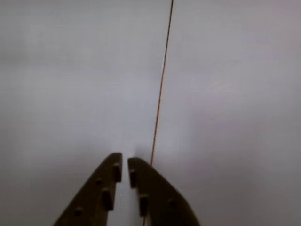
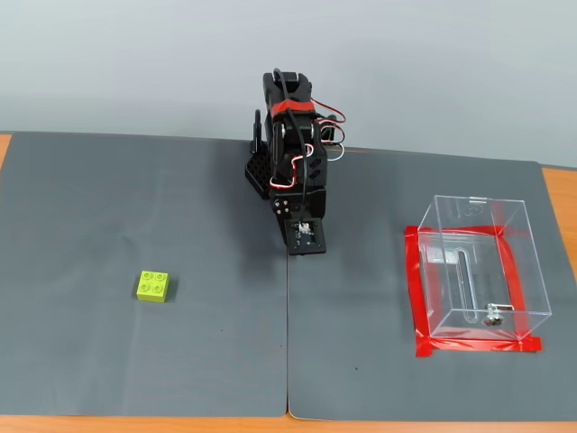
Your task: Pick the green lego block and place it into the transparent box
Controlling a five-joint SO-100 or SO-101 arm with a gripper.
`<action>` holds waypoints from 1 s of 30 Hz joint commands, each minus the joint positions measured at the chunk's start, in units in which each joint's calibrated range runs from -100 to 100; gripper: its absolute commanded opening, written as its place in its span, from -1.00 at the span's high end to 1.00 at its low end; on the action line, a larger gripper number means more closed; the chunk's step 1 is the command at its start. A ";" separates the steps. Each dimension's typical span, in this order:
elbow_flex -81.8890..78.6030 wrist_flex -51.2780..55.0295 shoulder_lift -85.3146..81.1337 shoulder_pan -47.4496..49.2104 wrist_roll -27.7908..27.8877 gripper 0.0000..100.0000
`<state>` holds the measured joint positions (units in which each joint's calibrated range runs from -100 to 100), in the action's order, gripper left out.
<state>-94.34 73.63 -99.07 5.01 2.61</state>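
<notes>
Between the fingers (image 1: 116, 170) nothing is held; gripper (image 1: 125, 162) tips nearly pressed together over the grey mat (image 2: 135, 361). Green lego block (image 2: 154, 285) sits well left, transparent box (image 2: 478, 271) well right, path unobstructed.

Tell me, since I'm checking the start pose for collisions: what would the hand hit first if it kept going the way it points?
Probably just the grey mat. The hand aims down at bare mat beside the seam; neither block nor box is in its wrist view. Depth is unclear.
</notes>
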 commanded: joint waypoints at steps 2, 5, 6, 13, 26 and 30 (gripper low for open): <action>8.36 -0.72 6.61 -0.35 0.17 0.96; 13.16 -1.41 13.90 -0.42 0.17 0.96; 14.79 -2.19 16.62 -0.42 0.17 0.96; 26.00 -8.79 33.83 -6.61 -0.24 0.96; 46.08 -11.39 53.24 -24.59 0.28 0.96; 51.24 -11.39 57.48 -27.65 2.21 0.96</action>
<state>-48.63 62.62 -43.93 -20.71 3.25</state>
